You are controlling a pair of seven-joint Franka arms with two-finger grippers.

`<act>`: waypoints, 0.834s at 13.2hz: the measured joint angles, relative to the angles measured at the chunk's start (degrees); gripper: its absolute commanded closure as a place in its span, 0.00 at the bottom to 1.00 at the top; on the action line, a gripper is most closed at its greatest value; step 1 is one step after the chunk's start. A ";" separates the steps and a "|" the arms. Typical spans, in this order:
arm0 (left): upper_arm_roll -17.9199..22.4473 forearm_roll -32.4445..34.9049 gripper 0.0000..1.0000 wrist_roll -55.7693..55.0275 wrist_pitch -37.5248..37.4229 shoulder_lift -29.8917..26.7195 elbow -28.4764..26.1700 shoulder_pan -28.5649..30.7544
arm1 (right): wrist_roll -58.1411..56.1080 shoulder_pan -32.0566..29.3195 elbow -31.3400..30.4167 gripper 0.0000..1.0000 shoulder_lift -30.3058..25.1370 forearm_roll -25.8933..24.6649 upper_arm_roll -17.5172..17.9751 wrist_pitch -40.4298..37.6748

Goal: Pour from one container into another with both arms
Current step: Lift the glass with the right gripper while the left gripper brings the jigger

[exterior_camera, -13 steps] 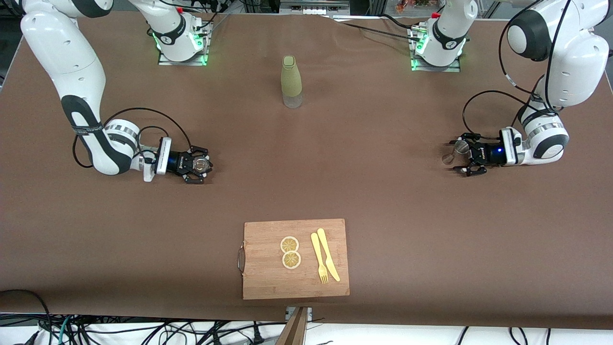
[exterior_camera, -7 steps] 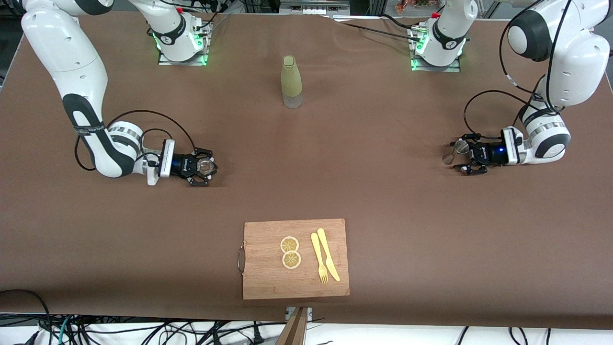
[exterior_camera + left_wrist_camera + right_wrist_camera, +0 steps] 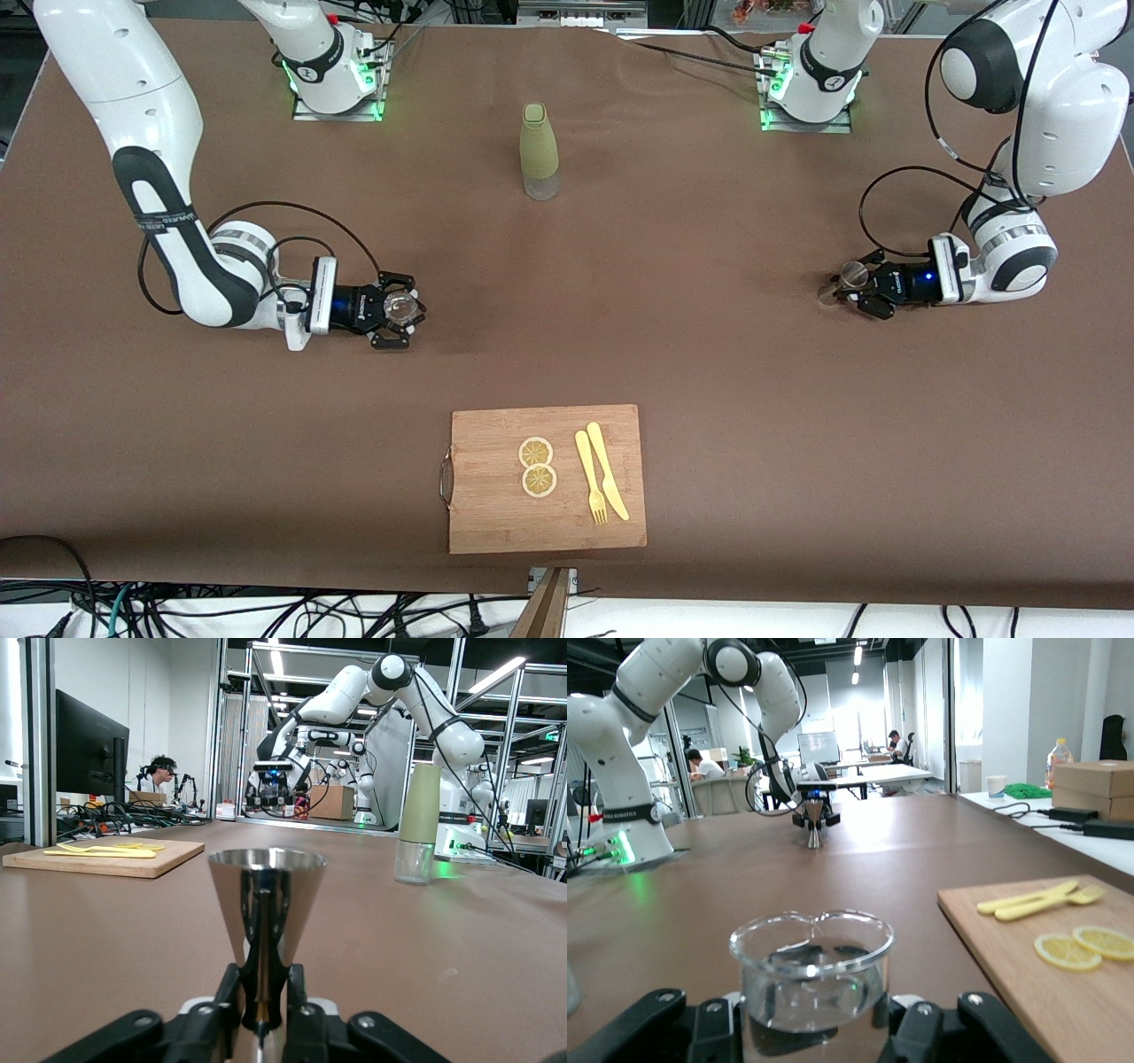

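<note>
My right gripper is shut on the tiny clear glass tumbler, low over the table toward the right arm's end. The right wrist view has the tumbler upright between my right gripper's jaws, with clear liquid in it. Toward the left arm's end, my left gripper is shut on the silvery metal jigger. In the left wrist view the jigger stands upright, my left gripper pinching its narrow waist. The jigger also shows far off in the right wrist view.
A tall olive-green sleeved bottle stands mid-table near the bases. A wooden cutting board lies near the front edge with two lemon slices, a yellow fork and a yellow knife.
My right gripper has carried the tumbler toward the table's middle. My left gripper's fingers have drawn in and shut on the jigger.
</note>
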 measured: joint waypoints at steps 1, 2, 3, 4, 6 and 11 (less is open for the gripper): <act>0.00 0.00 1.00 0.00 0.00 0.06 0.00 0.00 | 0.79 0.10 0.48 1.00 -0.53 0.19 0.69 0.24; 0.00 0.00 1.00 0.00 -0.02 0.08 0.01 0.00 | 1.31 0.22 0.74 1.00 -0.90 0.24 0.99 0.50; 0.00 0.00 1.00 0.00 -0.03 0.09 0.08 0.00 | 1.55 0.26 0.79 1.00 -1.08 0.25 1.09 0.65; -0.02 0.01 1.00 0.00 -0.03 0.10 0.35 -0.02 | 1.56 0.26 0.79 1.00 -1.10 0.27 1.10 0.67; -0.26 0.06 1.00 -0.34 -0.14 0.11 1.15 -0.36 | 1.92 0.25 0.88 1.00 -1.32 0.47 1.21 0.68; -1.18 -0.88 1.00 -3.38 -0.59 -0.24 3.72 -8.76 | 7.48 1.12 1.45 1.00 -5.42 2.22 6.41 8.96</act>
